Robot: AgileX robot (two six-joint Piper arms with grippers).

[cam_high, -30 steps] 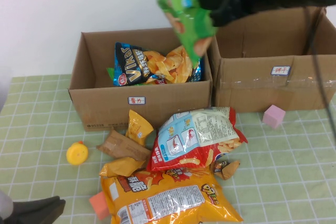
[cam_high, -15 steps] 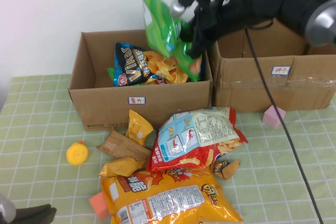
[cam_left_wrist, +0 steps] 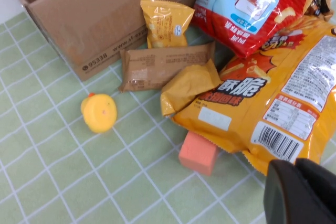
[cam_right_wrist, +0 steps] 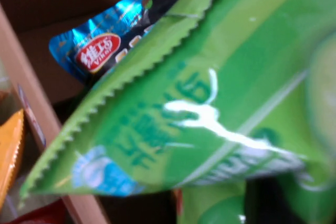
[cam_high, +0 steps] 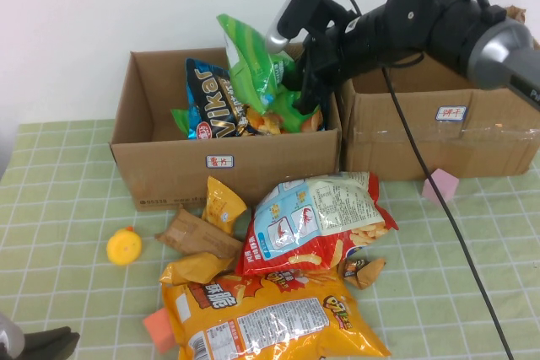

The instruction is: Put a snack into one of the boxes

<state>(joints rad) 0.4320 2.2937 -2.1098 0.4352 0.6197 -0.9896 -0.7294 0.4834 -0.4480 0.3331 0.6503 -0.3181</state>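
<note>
Since the earlier frames, the green crisp bag [cam_high: 253, 69] has descended from above the box rim into the lower cardboard box [cam_high: 169, 166], where it stands tilted beside the dark blue bag [cam_high: 211, 105]. Right hand [cam_high: 297, 82] has lowered with it to the box's right rear corner, touching the green bag; whether its fingers still pinch the bag cannot be told. Left hand [cam_left_wrist: 302, 192], pressed together, sits high over the desk [cam_high: 472, 276] near the big orange-yellow bag [cam_high: 270, 318]. Other desk snacks are unchanged.
</note>
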